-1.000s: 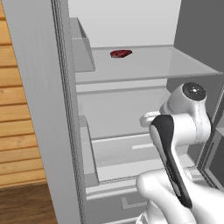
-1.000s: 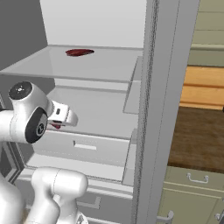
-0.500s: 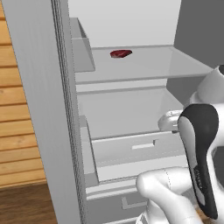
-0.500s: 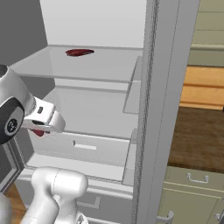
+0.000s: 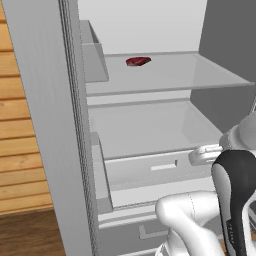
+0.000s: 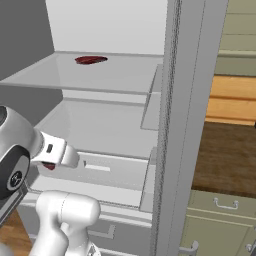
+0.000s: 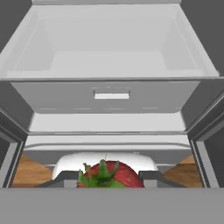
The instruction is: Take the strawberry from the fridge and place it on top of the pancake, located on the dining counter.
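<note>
Our gripper (image 7: 105, 177) is closed on the strawberry (image 7: 110, 175), whose red body and green leaves sit between the two dark finger tips at 6 o'clock in the hand view; in the right base view a small red patch (image 6: 48, 166) shows just under the white hand at about 9 o'clock. We judge the fruit is already out of the fridge (image 5: 45, 125) and the step in hand is carrying it away toward the pancake on the dining counter. To do this well we should keep the grip steady, since the berry looks soft and round and could slip or bruise, and back the hand straight out before swinging, so the wrist clears the open door edge at 3 o'clock to our right side. Just beyond the gripper lies the pale drawer (image 7: 111, 94) with its slot handle, above it a bare glassy shelf (image 5: 150, 130), and farther up, at 11 o'clock, a dark red lump (image 5: 138, 61) rests on the upper shelf (image 5: 200, 75).
</note>
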Motion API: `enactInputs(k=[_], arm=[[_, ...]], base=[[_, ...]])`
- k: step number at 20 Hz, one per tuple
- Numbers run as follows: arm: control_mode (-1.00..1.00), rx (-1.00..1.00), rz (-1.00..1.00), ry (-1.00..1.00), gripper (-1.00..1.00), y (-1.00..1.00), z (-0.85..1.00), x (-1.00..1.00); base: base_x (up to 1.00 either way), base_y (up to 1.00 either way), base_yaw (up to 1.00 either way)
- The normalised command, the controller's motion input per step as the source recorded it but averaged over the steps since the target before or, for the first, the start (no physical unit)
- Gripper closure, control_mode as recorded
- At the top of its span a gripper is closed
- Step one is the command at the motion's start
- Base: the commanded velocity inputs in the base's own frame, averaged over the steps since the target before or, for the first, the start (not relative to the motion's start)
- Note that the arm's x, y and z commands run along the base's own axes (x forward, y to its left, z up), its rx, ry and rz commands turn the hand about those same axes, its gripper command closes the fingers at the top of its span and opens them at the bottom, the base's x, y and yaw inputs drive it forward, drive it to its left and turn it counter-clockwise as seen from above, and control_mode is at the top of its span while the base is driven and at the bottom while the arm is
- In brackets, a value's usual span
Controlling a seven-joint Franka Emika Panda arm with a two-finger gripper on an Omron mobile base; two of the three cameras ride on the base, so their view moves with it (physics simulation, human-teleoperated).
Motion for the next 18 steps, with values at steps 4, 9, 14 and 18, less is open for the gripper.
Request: enactInputs(k=[4, 9, 14, 18], arm=[[-1.00, 0.00, 0.00, 0.02, 1.00, 0.00, -0.06, 0.35], [-1.00, 0.00, 0.00, 0.00, 1.00, 0.00, -0.02, 0.00], [-1.00, 0.00, 0.00, 0.00, 1.00, 0.00, 0.00, 0.00], [1.00, 0.00, 0.02, -0.01, 1.00, 0.04, 0.00, -0.05]], base=[[0.00, 0.00, 0.00], [0.00, 0.00, 0.00], [0.00, 0.00, 0.00], [-0.17, 0.11, 0.09]])
